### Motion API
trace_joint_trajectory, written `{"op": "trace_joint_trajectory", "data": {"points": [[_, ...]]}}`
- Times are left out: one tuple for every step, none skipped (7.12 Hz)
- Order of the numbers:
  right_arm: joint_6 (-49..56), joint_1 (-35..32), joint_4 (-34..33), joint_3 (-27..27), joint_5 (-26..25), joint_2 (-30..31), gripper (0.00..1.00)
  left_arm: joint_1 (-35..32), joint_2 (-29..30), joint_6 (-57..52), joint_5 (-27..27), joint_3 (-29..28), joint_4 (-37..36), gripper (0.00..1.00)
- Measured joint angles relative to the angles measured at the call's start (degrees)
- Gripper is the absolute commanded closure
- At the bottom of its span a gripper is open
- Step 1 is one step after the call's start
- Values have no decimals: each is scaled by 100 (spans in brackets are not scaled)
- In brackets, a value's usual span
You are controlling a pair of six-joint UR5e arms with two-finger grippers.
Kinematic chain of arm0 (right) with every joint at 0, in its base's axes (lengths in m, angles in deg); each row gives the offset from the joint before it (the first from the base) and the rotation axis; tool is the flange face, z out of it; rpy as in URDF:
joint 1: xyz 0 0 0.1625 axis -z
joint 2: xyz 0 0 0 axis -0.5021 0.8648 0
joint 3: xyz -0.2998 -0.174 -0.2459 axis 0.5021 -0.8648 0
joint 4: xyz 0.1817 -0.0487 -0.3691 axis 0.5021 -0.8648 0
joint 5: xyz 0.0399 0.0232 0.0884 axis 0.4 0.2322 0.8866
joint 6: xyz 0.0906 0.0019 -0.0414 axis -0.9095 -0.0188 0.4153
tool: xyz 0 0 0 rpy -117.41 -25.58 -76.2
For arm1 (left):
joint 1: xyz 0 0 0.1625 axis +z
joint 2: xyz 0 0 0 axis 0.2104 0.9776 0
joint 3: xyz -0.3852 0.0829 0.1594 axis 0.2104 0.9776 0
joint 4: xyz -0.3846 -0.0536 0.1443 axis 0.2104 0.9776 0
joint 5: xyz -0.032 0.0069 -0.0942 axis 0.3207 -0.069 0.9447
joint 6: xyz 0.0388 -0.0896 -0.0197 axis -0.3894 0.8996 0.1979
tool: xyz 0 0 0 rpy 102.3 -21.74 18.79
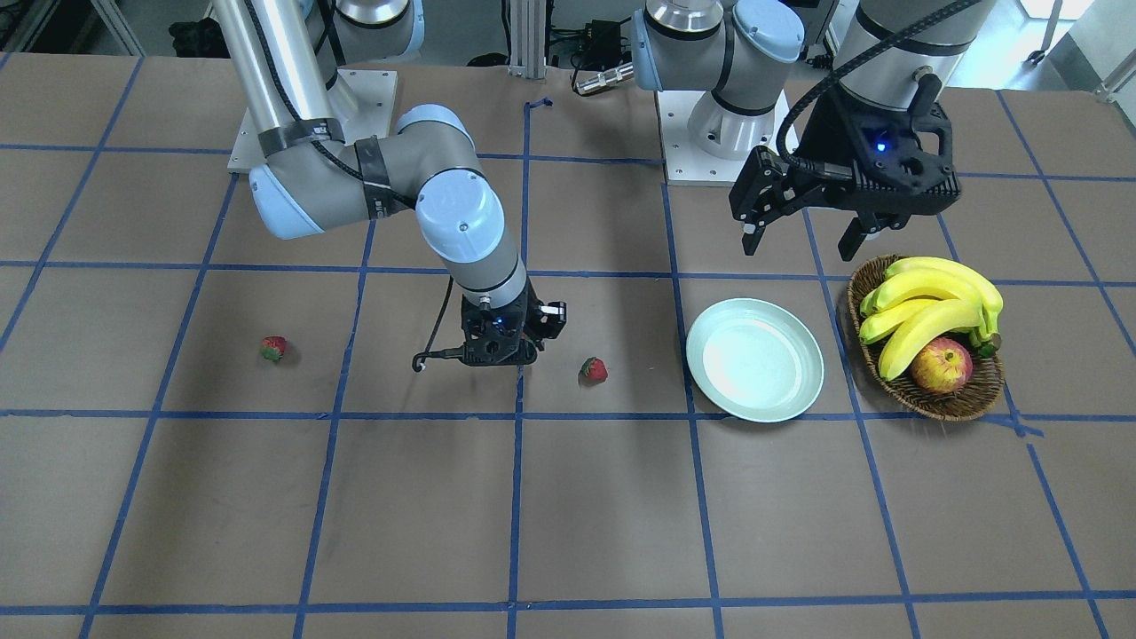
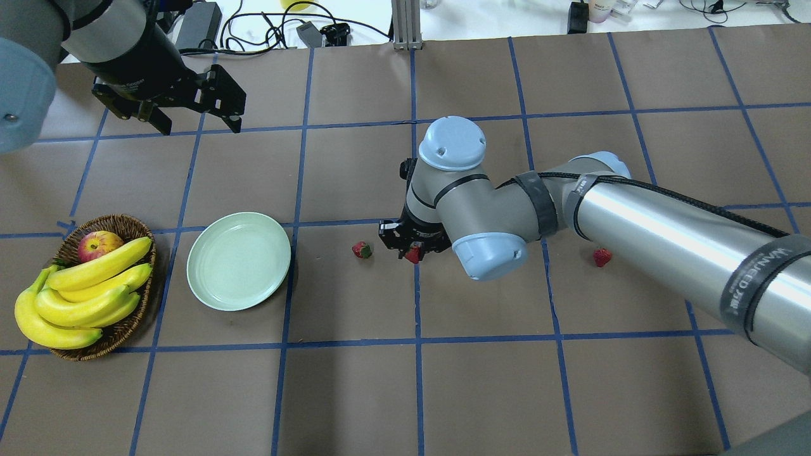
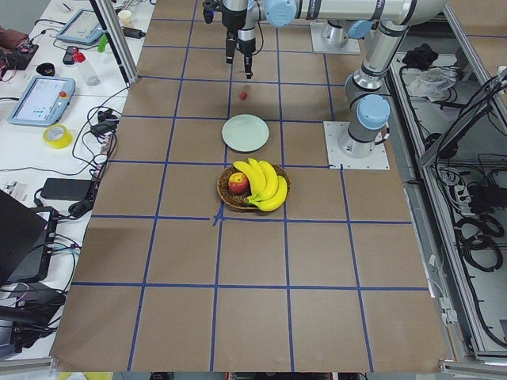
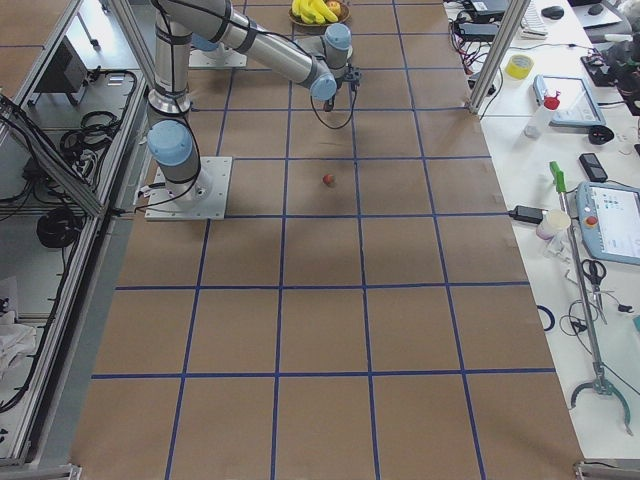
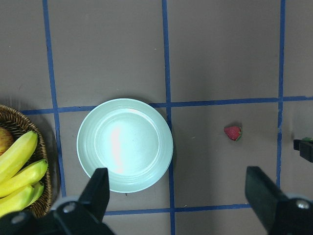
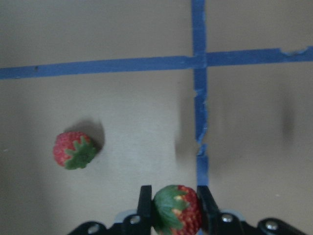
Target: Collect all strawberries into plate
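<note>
Strawberry (image 6: 177,215) clenched in right gripper (image 2: 412,248), well apart from plate (image 2: 239,261). Plate bare. Carry step judged in hand: travel to plate, then release needed. Second strawberry (image 2: 362,249) near plate, third strawberry (image 2: 602,256) far beyond, both on desk (image 2: 355,392). Left gripper (image 2: 197,125) spread wide, empty.

The mint plate (image 5: 124,144) lies on brown paper crossed by blue tape. A strawberry (image 5: 233,132) sits apart at its 3 o'clock. At its 8 o'clock, a wicker basket (image 5: 24,121) holds bananas (image 5: 17,159). The left gripper (image 5: 178,183) is at the view's 6 o'clock, fingers spread wide.
</note>
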Motion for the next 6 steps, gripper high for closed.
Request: {"op": "trace_joint_trajectory", "data": {"points": [[-129,-191,-140,-130,55,-223,1,9,-3,-4,-2,2,-1,0],[-164,-279,-271,-185,63,-373,0,24,-16,-7,-5,12,0,0],[-153,-307,-309,-216,30,-392,0,41,-34,-11,-15,31,4,0],[-74,-275,-287,-232,-105,-318,0,55,-44,-13,-29,44,5,0],[131,-56,-96,-233,-382,-145,0,59,-50,-14,-37,48,6,0],[386,375,274,-215,-631,65,0,62,-54,-17,-45,46,6,0]]}}
